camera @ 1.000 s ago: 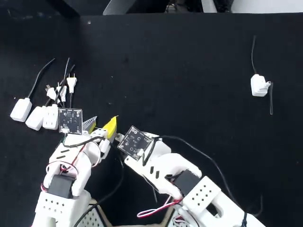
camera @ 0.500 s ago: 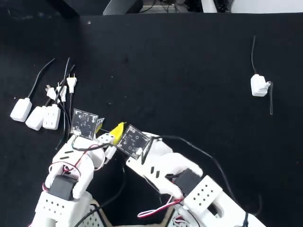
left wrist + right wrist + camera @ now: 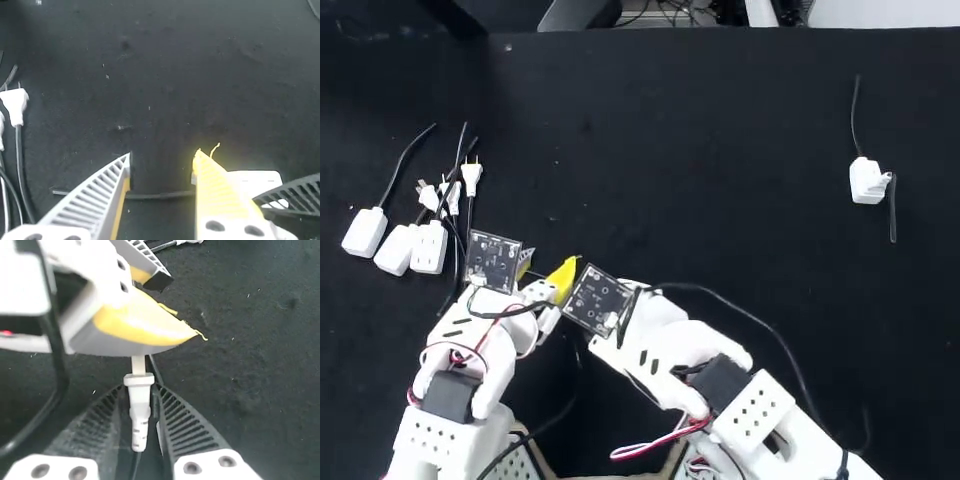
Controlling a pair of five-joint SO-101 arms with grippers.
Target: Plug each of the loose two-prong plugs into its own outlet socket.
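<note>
Near the worktop's [image 3: 700, 150] front edge, the right tool [image 3: 139, 390] grips a white plug [image 3: 136, 415], touching the left tool [image 3: 162, 162], whose fingers stand apart around a black cord [image 3: 160, 194].

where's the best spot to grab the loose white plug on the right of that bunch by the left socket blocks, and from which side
Grip the loose plug by its white body, with the jaws closing across its two narrow sides, coming straight down from above. It lies flat with its prongs pointing away from the robot and its cord trailing back, so a hold on the body should leave the prongs free for a socket.
</note>
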